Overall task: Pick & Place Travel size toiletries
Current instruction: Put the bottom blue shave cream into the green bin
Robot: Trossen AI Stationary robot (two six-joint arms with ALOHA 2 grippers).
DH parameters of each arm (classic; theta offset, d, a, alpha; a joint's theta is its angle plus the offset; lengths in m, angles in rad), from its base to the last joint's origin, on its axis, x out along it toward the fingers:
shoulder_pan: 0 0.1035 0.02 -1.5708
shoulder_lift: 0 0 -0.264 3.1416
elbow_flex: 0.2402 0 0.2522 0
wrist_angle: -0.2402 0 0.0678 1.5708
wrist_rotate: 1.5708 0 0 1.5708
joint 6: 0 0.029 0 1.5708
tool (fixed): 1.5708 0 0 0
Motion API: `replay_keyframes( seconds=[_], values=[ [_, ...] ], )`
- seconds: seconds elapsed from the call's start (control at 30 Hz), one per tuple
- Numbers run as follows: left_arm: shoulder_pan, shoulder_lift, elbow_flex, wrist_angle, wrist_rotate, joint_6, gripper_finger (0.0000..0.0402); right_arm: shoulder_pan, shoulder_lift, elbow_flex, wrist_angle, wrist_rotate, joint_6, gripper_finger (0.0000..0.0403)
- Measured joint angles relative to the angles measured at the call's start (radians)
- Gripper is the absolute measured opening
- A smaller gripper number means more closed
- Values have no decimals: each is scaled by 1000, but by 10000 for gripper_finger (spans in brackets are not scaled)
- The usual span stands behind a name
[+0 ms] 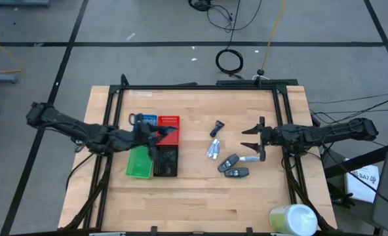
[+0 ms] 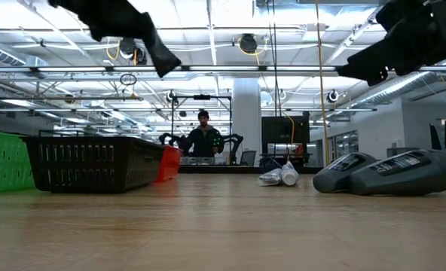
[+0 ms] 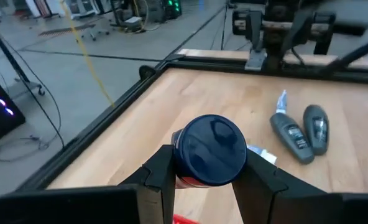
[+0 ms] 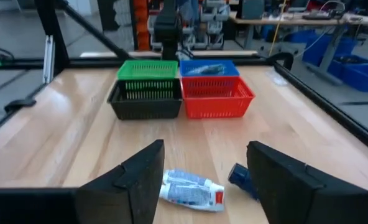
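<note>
At the centre left of the high view, the left gripper (image 1: 160, 136) hangs over the cluster of four trays, its fingers (image 3: 161, 176) clamped on a dark blue round-capped container (image 3: 209, 150) with a hint of red below it. In the left wrist view the container fills the gap between the two fingers, held above the table (image 1: 194, 190).

The trays sit touching in a block: the blue tray (image 1: 146, 120) and the red tray (image 1: 170, 122) in the upper row, the green tray (image 1: 139, 162) and the black tray (image 1: 166, 162) in the lower row. In the right wrist view something lies inside the blue tray, too blurred to name.

At the centre right of the high view, the right gripper (image 1: 252, 140) hovers with its fingers (image 4: 132, 180) spread wide and nothing between them. Just left of it lie the remaining toiletries: a dark blue tube (image 1: 217, 128) uppermost, two white tubes (image 1: 213, 150) below it, and two dark grey oblong packs (image 1: 232, 166) side by side lower down, with a small silver item (image 1: 250, 158) beside them near the right gripper. All rest on bare wood, apart from the trays.

At the lower right edge of the high view stands a big pale green-white cylinder (image 1: 292, 219). In the low view a person (image 2: 203, 139) shows far behind the table.
</note>
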Motion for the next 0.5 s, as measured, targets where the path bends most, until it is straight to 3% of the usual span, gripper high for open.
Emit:
replay_keyframes(
  seconds=[0.23,0.5],
  values=[
    [-106,-109,-31,-81,-127,-42,115,-3,-146,-24,-63,-1,2,199],
    [-192,-178,-31,-172,-141,-43,115,-3,-280,-75,-78,-1,3,178]
  ],
)
